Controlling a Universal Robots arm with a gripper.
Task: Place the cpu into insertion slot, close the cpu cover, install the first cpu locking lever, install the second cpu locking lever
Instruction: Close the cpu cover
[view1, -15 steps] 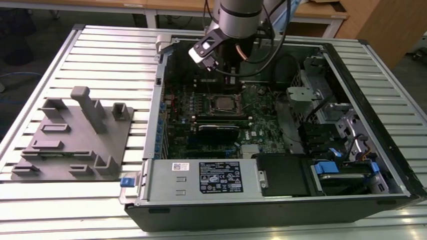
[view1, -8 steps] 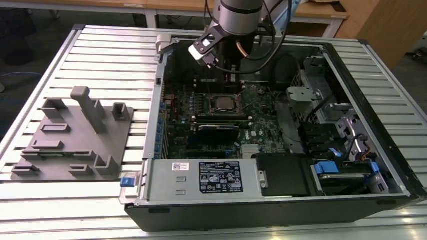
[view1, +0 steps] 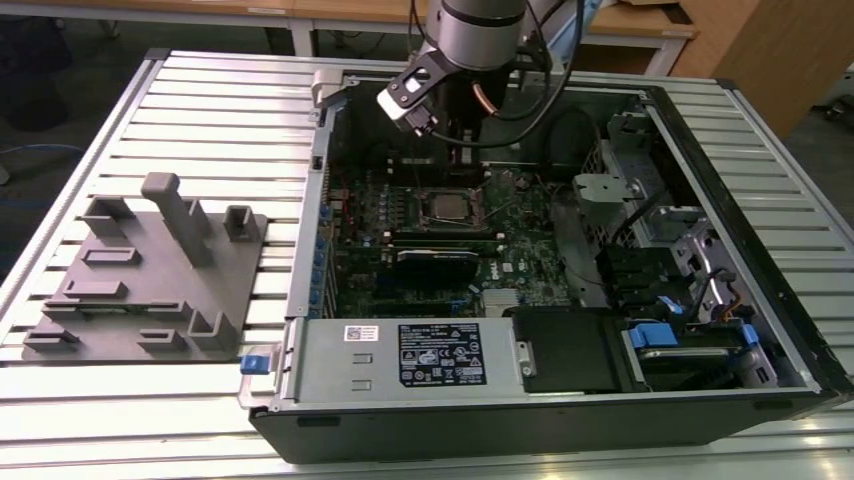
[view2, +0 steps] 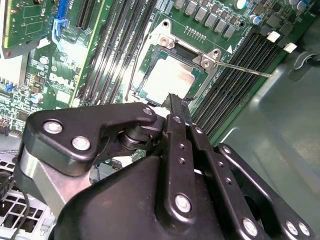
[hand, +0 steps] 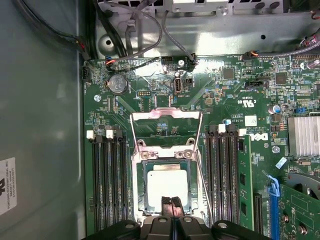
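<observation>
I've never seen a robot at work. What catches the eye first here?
An open computer case lies on a slatted table, the robot arm reaching into it from above. In both wrist views the silvery cpu sits in the insertion slot, the black gripper close over its edge; the cpu cover is swung open beside it.

Slatted metal table (view1: 214, 110) carries an open computer case (view1: 561, 425) and, at the exterior view's left, a grey holder block (view1: 134, 300).
</observation>
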